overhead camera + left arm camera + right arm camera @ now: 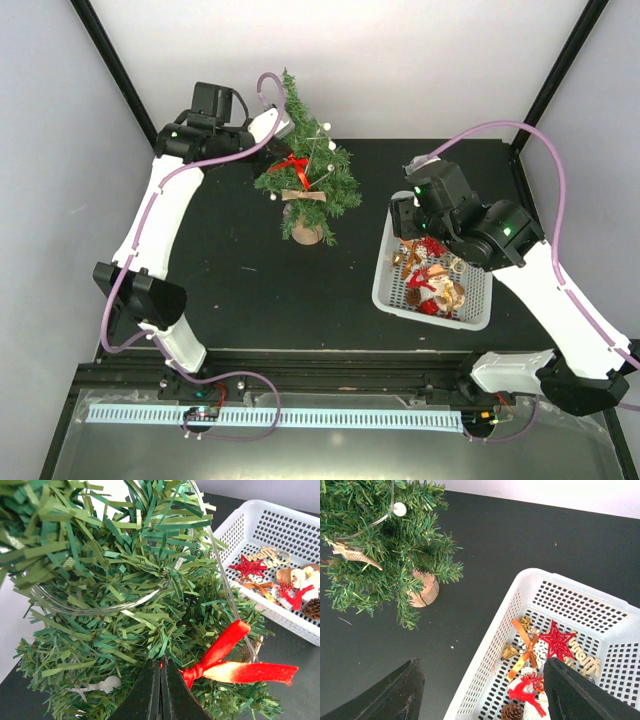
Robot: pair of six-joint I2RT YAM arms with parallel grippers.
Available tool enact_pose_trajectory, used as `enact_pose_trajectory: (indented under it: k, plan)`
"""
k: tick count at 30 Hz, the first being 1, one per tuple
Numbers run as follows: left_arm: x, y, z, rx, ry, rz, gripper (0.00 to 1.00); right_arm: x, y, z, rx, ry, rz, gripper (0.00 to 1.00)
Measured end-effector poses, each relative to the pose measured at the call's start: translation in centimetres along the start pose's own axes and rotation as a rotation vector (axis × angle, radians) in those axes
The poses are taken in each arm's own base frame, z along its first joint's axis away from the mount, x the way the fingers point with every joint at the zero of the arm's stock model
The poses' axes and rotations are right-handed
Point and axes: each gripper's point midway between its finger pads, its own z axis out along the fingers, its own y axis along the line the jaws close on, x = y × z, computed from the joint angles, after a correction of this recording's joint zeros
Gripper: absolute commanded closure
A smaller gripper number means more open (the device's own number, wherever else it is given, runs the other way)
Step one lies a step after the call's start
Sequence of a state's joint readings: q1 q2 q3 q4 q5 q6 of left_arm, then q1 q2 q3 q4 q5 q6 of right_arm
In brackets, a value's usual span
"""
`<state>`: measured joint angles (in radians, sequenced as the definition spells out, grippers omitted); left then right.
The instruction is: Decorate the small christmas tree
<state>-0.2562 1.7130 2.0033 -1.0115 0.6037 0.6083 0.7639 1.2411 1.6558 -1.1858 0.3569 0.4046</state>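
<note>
Tree (305, 170) is standing upright in its pot on the black table (250, 270), back centre, well left of the white basket (395, 290). A red bow (225, 655) and a clear beaded string are hanging in its branches. Left gripper (161, 667) is pressing into the foliage, jaws closed together, bow knot just beside them; cannot tell whether they are pinching it. Right gripper (482, 680) is hovering over the basket's left rim, jaws apart, holding nothing. Basket is holding a red star (557, 640) and a pine cone (511, 711).
</note>
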Motion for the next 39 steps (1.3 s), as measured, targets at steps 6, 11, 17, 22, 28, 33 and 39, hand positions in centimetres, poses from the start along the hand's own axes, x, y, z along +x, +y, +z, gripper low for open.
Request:
enact_pose_trajectory:
  k: [6, 11, 17, 22, 28, 33, 39]
  plan:
    - [0.0, 0.2, 0.2, -0.003, -0.005, 0.004, 0.98, -0.1, 0.0, 0.2, -0.003, -0.002, 0.003, 0.33]
    - [0.4, 0.1, 0.5, 0.002, 0.002, -0.002, 0.98, 0.0, 0.0, 0.4, -0.005, 0.002, 0.006, 0.33]
    - [2.0, -0.2, 1.5, 0.023, 0.033, -0.028, 0.97, -0.1, 0.0, 0.5, -0.009, 0.001, 0.009, 0.33]
    - [2.3, -0.1, 1.7, 0.025, 0.036, -0.038, 0.87, -0.3, 0.0, 0.7, -0.013, -0.005, 0.014, 0.33]
    - [1.9, 0.2, 1.7, 0.012, 0.021, -0.052, 0.80, -0.4, 0.1, 0.9, -0.017, -0.004, 0.012, 0.33]
    - [1.6, 0.3, 1.7, 0.006, 0.012, -0.077, 0.75, -0.3, 0.3, 1.0, -0.024, 0.003, 0.008, 0.33]
    - [0.9, 0.4, 1.3, 0.004, -0.006, -0.107, 0.67, -0.3, 0.3, 1.2, -0.023, 0.006, 0.001, 0.33]
